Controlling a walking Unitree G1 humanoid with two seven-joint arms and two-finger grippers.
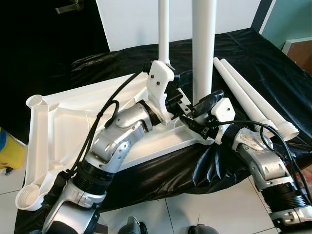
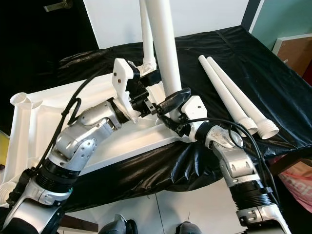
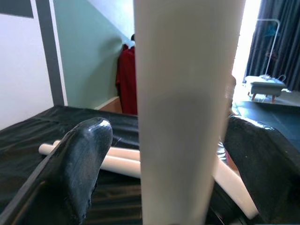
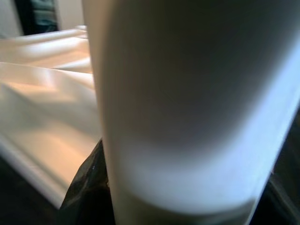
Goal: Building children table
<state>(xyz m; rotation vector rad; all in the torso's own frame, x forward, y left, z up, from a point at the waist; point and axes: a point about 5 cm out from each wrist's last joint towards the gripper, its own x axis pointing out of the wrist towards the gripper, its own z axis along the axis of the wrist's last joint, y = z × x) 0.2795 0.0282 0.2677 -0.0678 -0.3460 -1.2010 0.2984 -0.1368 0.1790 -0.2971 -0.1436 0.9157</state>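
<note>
The white table top [image 1: 68, 117] lies upside down on a black sheet. Two white legs stand upright at its right corners: a rear leg [image 1: 164, 29] and a nearer leg [image 1: 204, 48]. My left gripper [image 1: 181, 105] reaches to the nearer leg, well above its base; in the left wrist view the leg [image 3: 187, 112] stands between its spread fingers [image 3: 79, 159], with a gap on one side. My right gripper [image 1: 192, 114] comes from the right and is open around the same leg's base; the leg [image 4: 187, 103] looms close in the right wrist view.
Two loose legs [image 1: 243, 92] lie side by side on the black sheet [image 1: 263, 53] at right. Open sockets [image 1: 35, 101] mark the table top's left corners. A yellow object [image 1: 7, 146] sits at the left edge. Tiled floor [image 1: 214, 204] lies below the front edge.
</note>
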